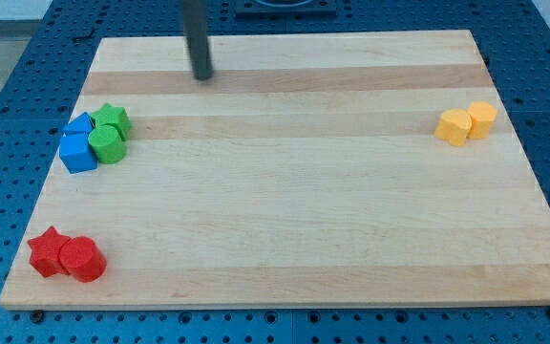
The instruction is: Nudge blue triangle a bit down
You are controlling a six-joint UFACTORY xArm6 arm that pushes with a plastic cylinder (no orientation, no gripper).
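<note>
The blue triangle (79,123) lies at the view's left edge of the wooden board (294,201), at the top of a tight cluster. Just below it sits a blue cube (77,152). To its right are a green star-like block (112,119) and a green cylinder (107,144). My tip (202,75) is the end of the dark rod that comes down from the view's top. It stands above and well to the right of the blue triangle, apart from every block.
A red star (47,251) and a red cylinder (82,259) touch each other at the bottom left corner. Two yellow blocks (466,122) sit side by side near the right edge. A blue perforated table (8,57) surrounds the board.
</note>
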